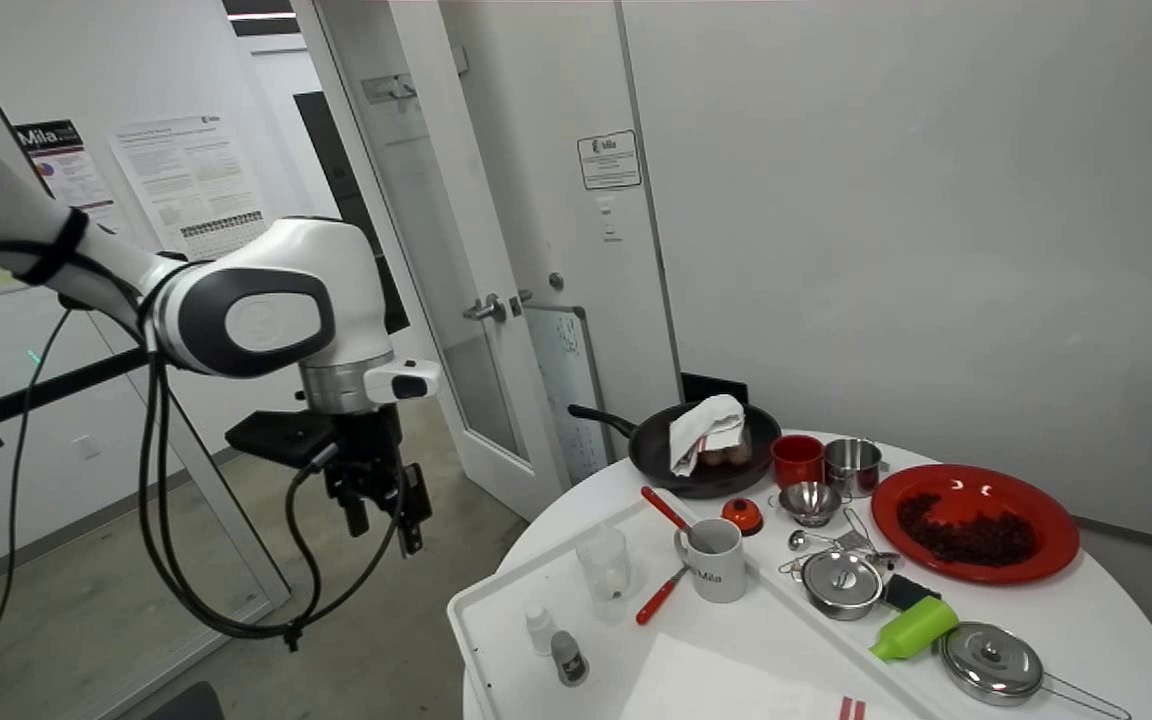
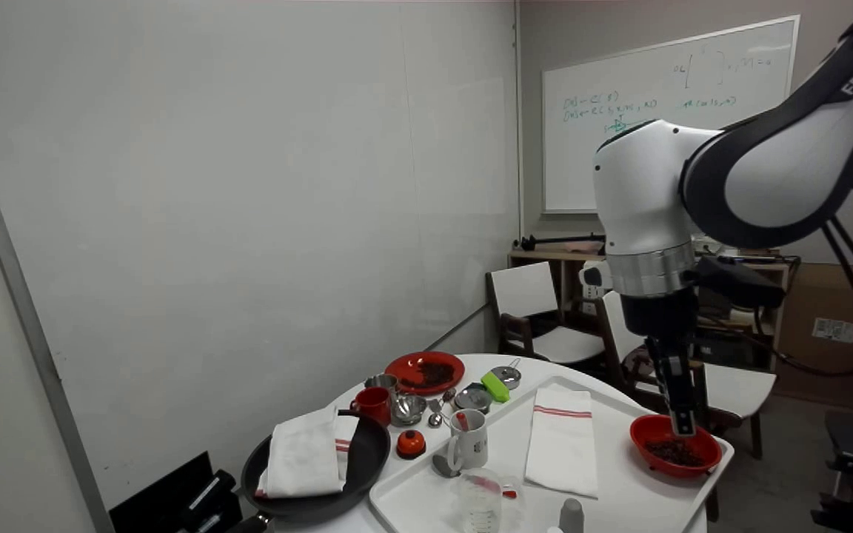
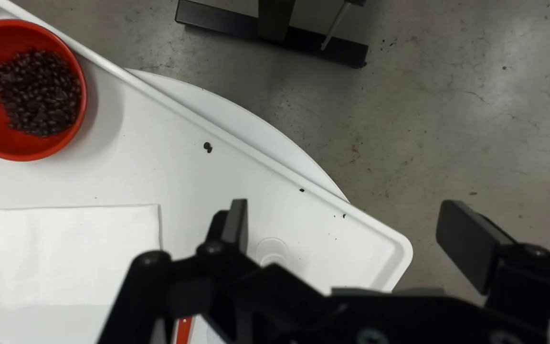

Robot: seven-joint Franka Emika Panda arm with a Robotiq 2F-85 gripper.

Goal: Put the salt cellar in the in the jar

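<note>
Fingers (image 3: 467, 242) spread wide; salt cellar (image 1: 540, 630) upright on tray (image 1: 501, 615), long axis vertical, narrower end up, near jar (image 1: 603, 560).

Free for you, in an exterior view: air between your gripper (image 1: 384, 536) and tray (image 1: 534, 696); bare tray between grey shaker (image 1: 569, 659) and flat towel (image 1: 721, 682). Obstacles, near left: salt cellar (image 1: 540, 632), beside grey shaker; jar (image 1: 603, 560), farther; mug (image 1: 720, 575) right of it, red handle (image 1: 665, 508) jutting up.

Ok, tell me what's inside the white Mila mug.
A red-handled utensil leans in the white mug, its handle sticking out above the rim. Its lower end and the mug's bottom are hidden by the mug's wall.
</note>
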